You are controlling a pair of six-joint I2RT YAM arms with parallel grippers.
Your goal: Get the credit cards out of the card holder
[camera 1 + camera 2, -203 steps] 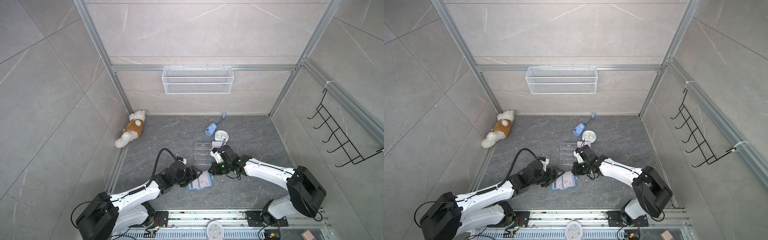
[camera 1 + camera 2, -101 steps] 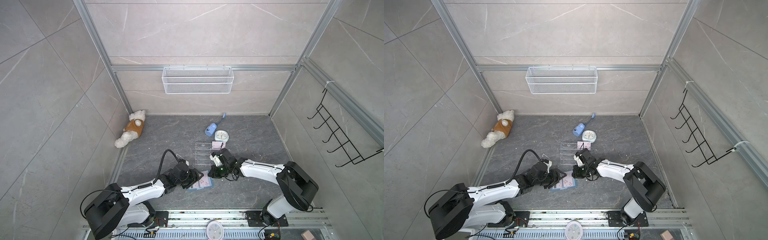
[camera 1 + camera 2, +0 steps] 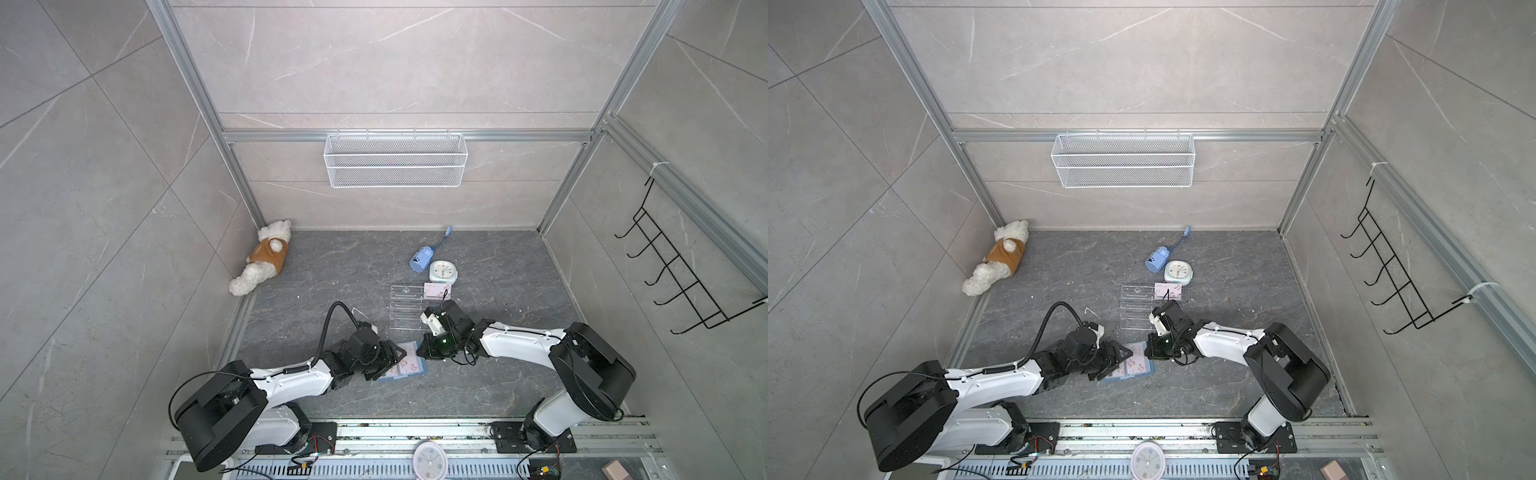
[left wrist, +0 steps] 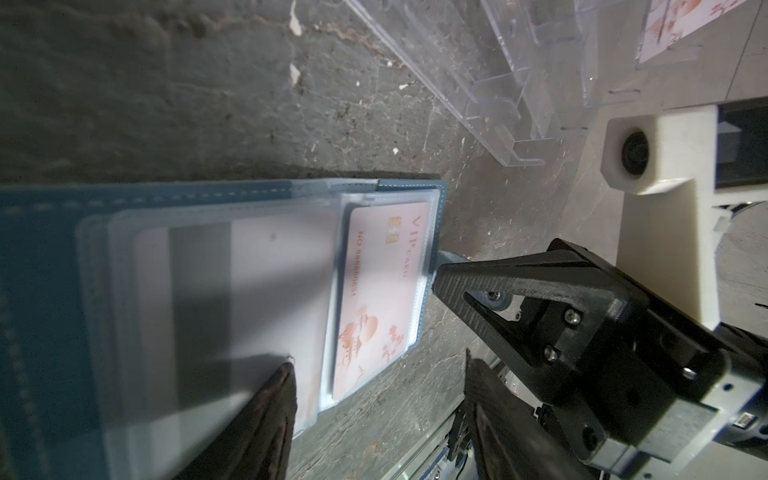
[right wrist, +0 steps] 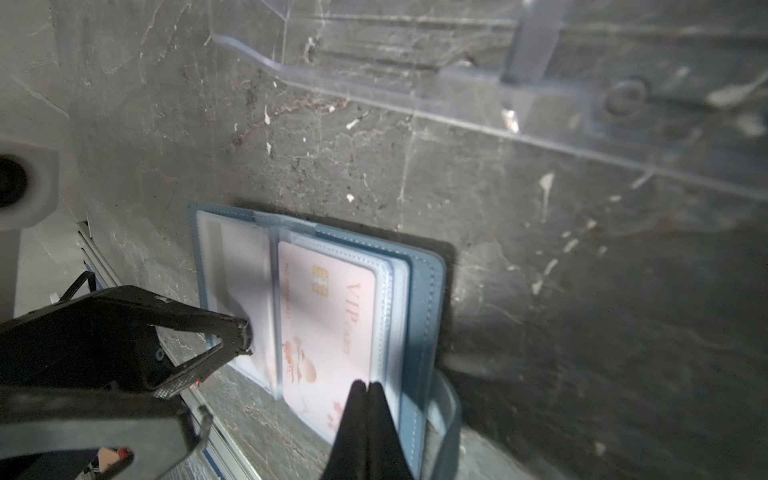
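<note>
While the card holder point(image 3: 422, 368) lies open and flat on the dark floor point(image 3: 478, 386), near the front and roughly midway between the two arms, both grippers sit right at it. The left gripper point(image 3: 392, 361) covers the left page. Its jaws stand apart: in the left wrist view one of its fingers point(image 4: 270, 415) presses on the clear sleeve there, and the other hangs past the holder's edge above bare floor, clamping nothing.

Under that sleeve sits a striped credit card point(image 4: 232, 286), pale with a dark band. On the right page a pink credit card point(image 5: 328, 324) marked VIP, with a gold chip and floral print, lies inside its own sleeve.

The right gripper point(image 5: 365, 384) comes in from the right with its jaws pressed together. The joined tip is at the outer edge of the right page, beside the pink card. Whether any sleeve is pinched between the jaws cannot be told. The blue snap tab point(image 5: 451, 399) curls out just right of it.

Just beyond the holder stands a clear acrylic rack point(image 3: 405, 309), with a third credit card point(image 3: 438, 291) at its far right corner. Farther back sit a small clock point(image 3: 443, 272) and a blue bottle-like thing point(image 3: 422, 257). A plush bear point(image 3: 264, 262) lies in the far left corner.
</note>
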